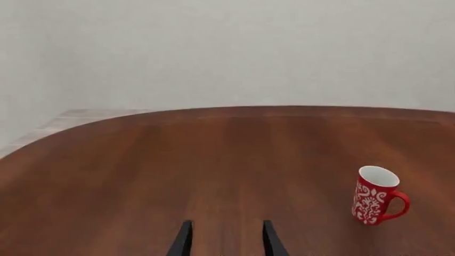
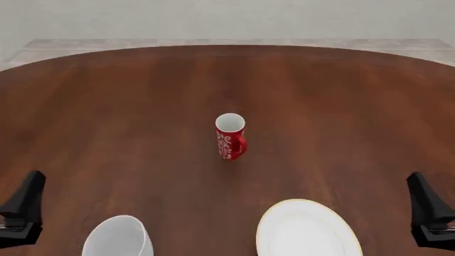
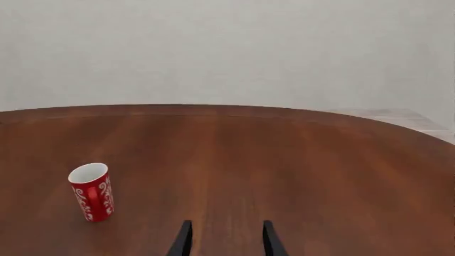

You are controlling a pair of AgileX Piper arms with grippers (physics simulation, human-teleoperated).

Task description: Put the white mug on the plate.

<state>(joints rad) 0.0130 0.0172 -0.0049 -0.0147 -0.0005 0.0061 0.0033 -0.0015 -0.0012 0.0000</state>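
A: Where is the large glossy white mug (image 2: 118,238) seen?

B: It is seen in the front view at the near edge of the dark brown wooden table (image 2: 128,106), on the left, partly cut off. The round white plate with a thin gold rim (image 2: 308,230) lies well apart to its right, also at the near edge. A smaller red mug with white patterns (image 2: 230,136) stands upright near the table's middle, beyond both.

A: How are the arms posed?

B: The left gripper (image 2: 23,209) is held low at the left border, just beside the white mug but not touching it. The right gripper (image 2: 429,210) is mirrored at the right border, near the plate. In each wrist view two dark fingers (image 1: 183,240) (image 3: 183,240) are shown spread apart, with nothing between them.
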